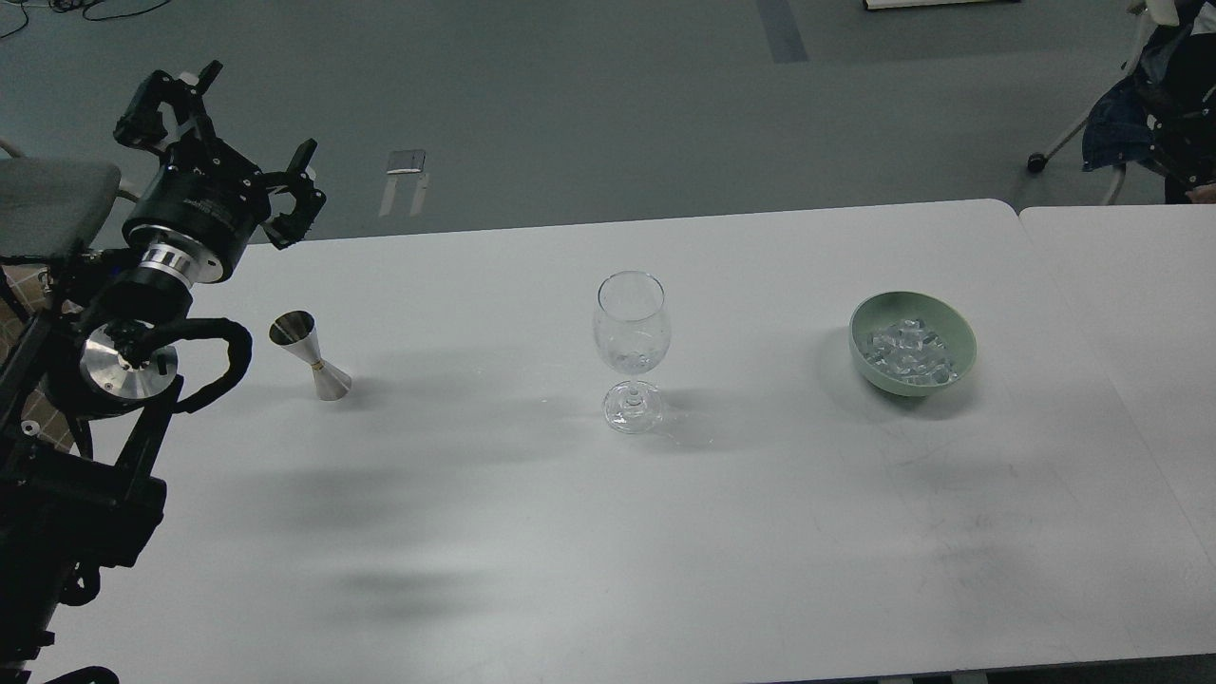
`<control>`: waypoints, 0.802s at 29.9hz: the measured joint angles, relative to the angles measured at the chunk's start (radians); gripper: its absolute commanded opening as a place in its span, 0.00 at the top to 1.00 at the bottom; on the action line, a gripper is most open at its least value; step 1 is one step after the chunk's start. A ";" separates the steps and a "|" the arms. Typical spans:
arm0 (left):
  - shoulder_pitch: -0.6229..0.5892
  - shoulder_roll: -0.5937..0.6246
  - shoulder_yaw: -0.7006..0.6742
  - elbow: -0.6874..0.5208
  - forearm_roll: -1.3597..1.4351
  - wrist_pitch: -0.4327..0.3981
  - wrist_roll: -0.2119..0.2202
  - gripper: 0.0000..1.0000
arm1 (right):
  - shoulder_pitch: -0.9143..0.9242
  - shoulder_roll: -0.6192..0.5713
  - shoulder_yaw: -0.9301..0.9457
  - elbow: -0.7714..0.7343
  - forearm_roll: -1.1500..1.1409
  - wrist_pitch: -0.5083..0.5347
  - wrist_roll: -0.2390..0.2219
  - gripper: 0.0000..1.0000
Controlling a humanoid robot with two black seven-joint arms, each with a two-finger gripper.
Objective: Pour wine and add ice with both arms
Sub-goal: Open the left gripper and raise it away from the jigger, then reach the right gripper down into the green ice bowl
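A clear wine glass [631, 348] stands upright at the table's middle, with a faint trace of clear liquid or small cubes low in its bowl. A steel jigger [310, 355] stands on the table at the left. A green bowl [958, 334] at the right holds several clear ice cubes [907, 351]. My left gripper [228, 128] is open and empty, raised above the table's far left corner, up and left of the jigger. My right gripper is partly in view at the top right edge; the rest of my right arm is out of view.
The white table [608, 532] has a second table abutting it at the right [1121, 285]. A grey chair [47, 199] is at the far left, and a chair with dark clothing [1154, 104] at the far right.
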 measured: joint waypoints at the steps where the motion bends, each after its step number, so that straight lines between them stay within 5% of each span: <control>1: 0.000 -0.002 -0.004 -0.015 0.000 0.001 0.000 0.02 | 0.009 -0.004 -0.005 0.011 -0.032 -0.005 0.000 0.00; 11: 0.018 -0.015 -0.093 -0.074 -0.002 -0.034 0.068 0.03 | 0.040 -0.052 -0.139 0.234 -0.377 -0.044 -0.003 0.00; 24: 0.023 -0.022 -0.168 -0.028 -0.004 -0.028 0.066 0.02 | 0.197 -0.249 -0.562 0.394 -0.718 -0.039 0.005 0.01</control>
